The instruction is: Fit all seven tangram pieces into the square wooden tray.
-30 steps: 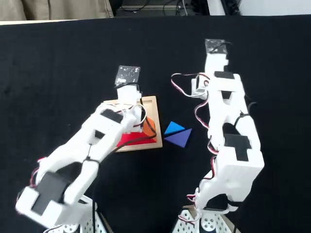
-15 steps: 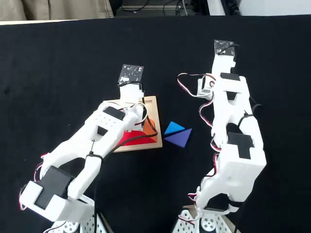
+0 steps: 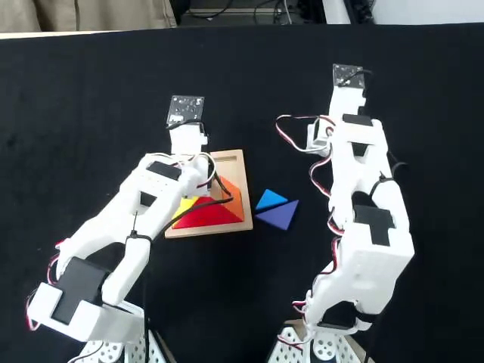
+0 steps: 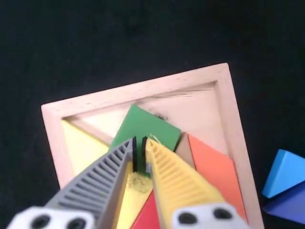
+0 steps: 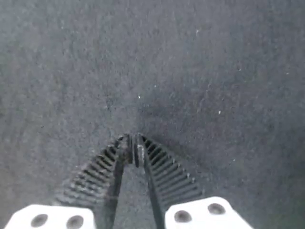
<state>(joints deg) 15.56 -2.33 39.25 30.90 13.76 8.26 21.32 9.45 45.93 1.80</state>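
The square wooden tray point(image 4: 138, 90) holds a green square point(image 4: 145, 121), a yellow triangle point(image 4: 81, 148), an orange parallelogram point(image 4: 214, 167), a red piece point(image 4: 147, 214) and a brown sliver point(image 4: 184, 147). My left gripper point(image 4: 139, 144) is shut with nothing in it, its tips just over the green square. In the high view the left arm point(image 3: 162, 185) covers the tray's point(image 3: 231, 156) left part. A blue triangle point(image 3: 270, 200) and a purple triangle point(image 3: 278, 217) lie on the cloth just right of the tray. My right gripper point(image 5: 132, 145) is shut over bare black cloth, far behind the two triangles.
A black cloth point(image 3: 91, 113) covers the whole table. The right arm point(image 3: 355, 151) stretches along the right side, past the loose triangles. Open cloth lies left of and behind the tray.
The left arm swung left and back over the tray, uncovering the yellow and red pieces. The right arm moved slightly right, then held still.
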